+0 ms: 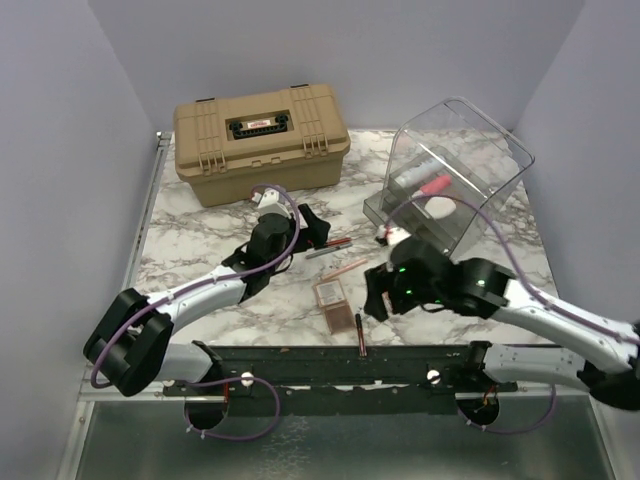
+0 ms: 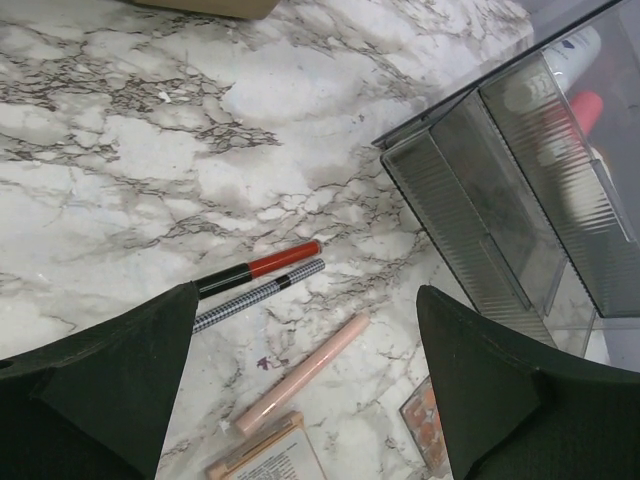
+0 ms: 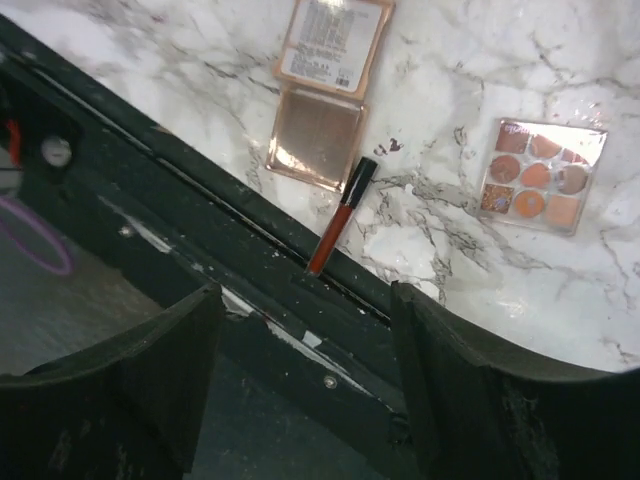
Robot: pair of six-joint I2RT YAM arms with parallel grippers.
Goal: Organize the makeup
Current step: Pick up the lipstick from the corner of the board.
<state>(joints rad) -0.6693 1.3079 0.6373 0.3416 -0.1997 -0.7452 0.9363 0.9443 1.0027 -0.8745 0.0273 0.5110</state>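
My left gripper [image 1: 306,226] [image 2: 306,330] hangs open over the marble, nothing between its fingers. Below it lie a red-and-black pencil [image 2: 258,268] [image 1: 330,243], a checkered pencil [image 2: 262,292] and a pale pink stick [image 2: 303,373] [image 1: 346,268]. My right gripper [image 1: 374,300] [image 3: 305,300] is open and empty above the front rail. Beyond it are a red pencil [image 3: 340,215] [image 1: 360,330] with one end on the rail, an open compact [image 3: 320,135] [image 1: 332,293] and an eyeshadow palette [image 3: 540,175]. A white tube [image 1: 412,173], a pink tube [image 1: 436,185] and a white oval piece [image 1: 439,207] lie inside the bin.
A large tan hard case [image 1: 260,140] stands shut at the back left. The clear plastic bin [image 1: 480,150] with grey drawers [image 2: 500,210] sits at the back right, tilted. A black rail [image 3: 200,200] [image 1: 300,355] runs along the table's near edge.
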